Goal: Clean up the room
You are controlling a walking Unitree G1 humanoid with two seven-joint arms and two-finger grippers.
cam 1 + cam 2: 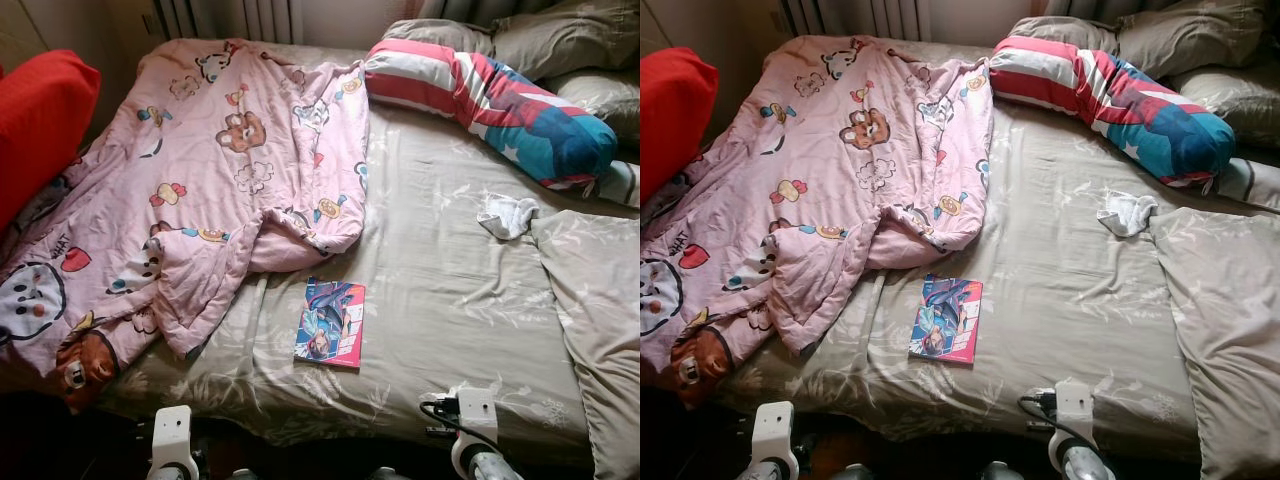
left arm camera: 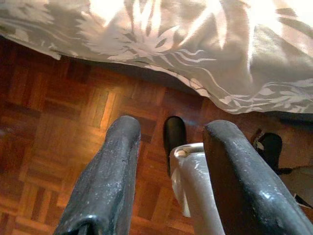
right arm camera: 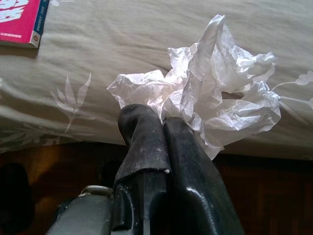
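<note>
The right hand is clamped on a crumpled white tissue, held just off the near edge of the bed. The left hand hangs wide over the wood floor. Beyond the right hand a book lies beside a pink quilt, a sock farther off.

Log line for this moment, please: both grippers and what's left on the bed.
right gripper: shut on crumpled tissue, at bed edge | left gripper: open, high over floor | on bed: book, white cloth, pink blanket
</note>
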